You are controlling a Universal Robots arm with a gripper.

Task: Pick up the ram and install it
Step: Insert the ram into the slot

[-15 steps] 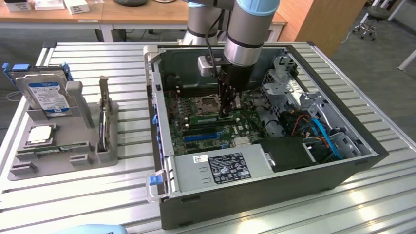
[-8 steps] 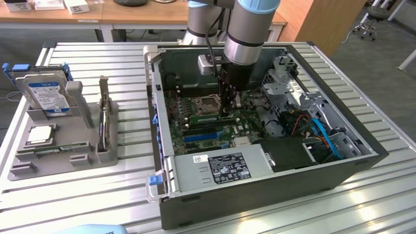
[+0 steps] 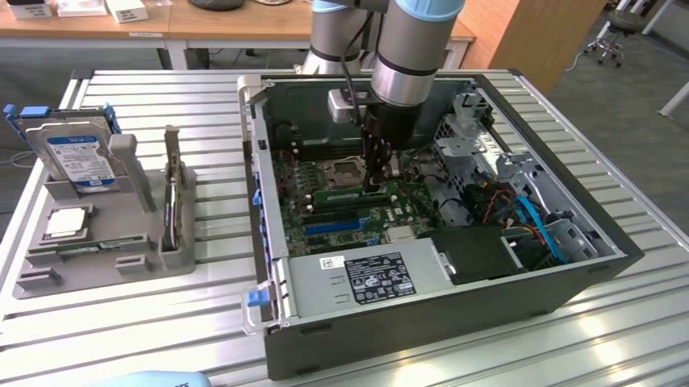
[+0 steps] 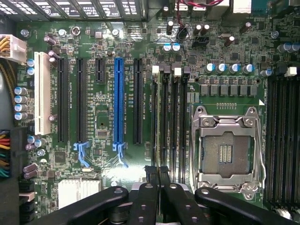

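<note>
The installing step is in hand, not the pick-up. The black-fingered gripper [image 3: 377, 187] has its arm reaching down into the open dark-grey metal computer case [image 3: 603, 242], which lies on the slatted aluminium tabletop [image 3: 140, 339]. The ram [image 3: 342, 196], a long thin green circuit-board stick, sits directly under the fingertips. It lies along the row of narrow black memory slots [image 4: 169, 117], just beside the square silver processor socket [image 4: 225, 152]. In the wrist view the fingers are drawn narrow, almost together, in line with one slot, and they seem to be pinching the ram's top edge. Whether it is fully seated cannot be told. By my judgement, seating it calls for a straight, even downward push, with the ram square to its slot so both ends latch.
</note>
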